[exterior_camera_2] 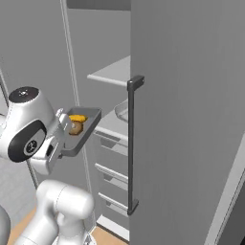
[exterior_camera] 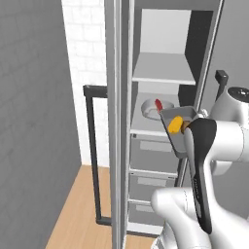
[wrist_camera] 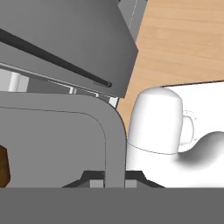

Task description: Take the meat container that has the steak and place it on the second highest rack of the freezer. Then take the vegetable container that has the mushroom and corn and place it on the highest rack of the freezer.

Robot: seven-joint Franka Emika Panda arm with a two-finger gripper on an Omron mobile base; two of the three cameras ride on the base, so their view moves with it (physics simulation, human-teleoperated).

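Observation:
My gripper is shut on the rim of the grey vegetable container, which hangs tilted in the air in front of the open freezer. A yellow corn cob and a brown mushroom lie in it. From the right, the vegetable container sticks out from the hand toward the shelves. The meat container, with the red steak in it, rests on the second highest rack. The highest rack is bare, above the held container and further in.
The freezer door stands open at the right with a dark vertical handle. Another door edge and a dark handle are on the left. Drawers fill the freezer below the racks. The floor is wood.

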